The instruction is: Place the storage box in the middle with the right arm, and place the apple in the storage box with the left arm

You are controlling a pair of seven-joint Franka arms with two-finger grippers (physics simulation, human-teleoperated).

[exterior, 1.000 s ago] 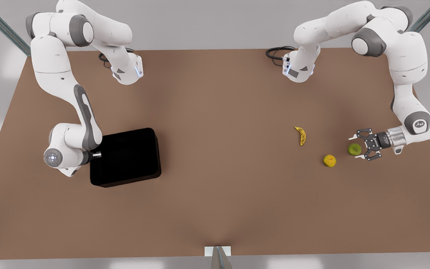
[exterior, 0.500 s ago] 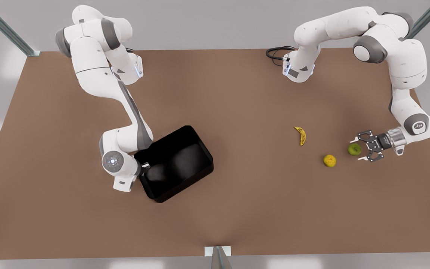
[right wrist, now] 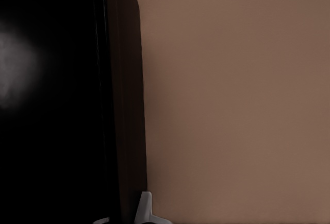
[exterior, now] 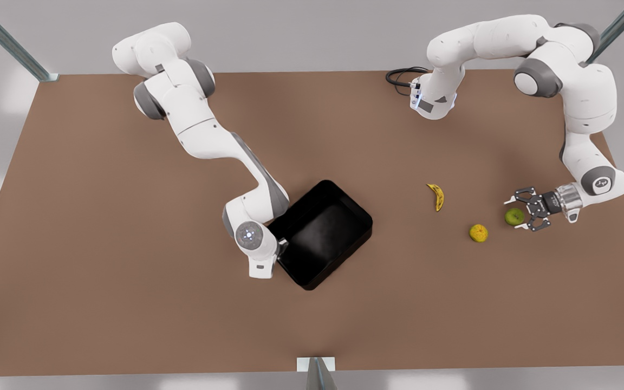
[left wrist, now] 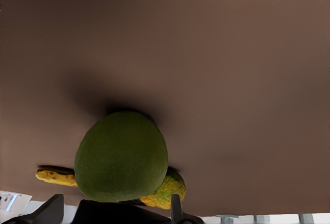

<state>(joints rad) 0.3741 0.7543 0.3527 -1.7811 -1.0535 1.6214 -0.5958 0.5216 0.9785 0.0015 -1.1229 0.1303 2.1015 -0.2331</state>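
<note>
Holding the storage box [exterior: 325, 233] by its near wall with my right gripper [exterior: 281, 246], I keep it tilted askew near the middle of the table [exterior: 101, 227], so the fruit can go in. It is black, low-walled and empty. My left gripper [exterior: 523, 211] stands spread wide around the apple [exterior: 514, 216], not closed on it. The apple is green and round, beside the orange fruit [exterior: 478, 233] and the banana [exterior: 436, 196].

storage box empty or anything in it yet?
Empty. The storage box shows only its bare black floor; the apple lies on the table by the left hand.
</note>
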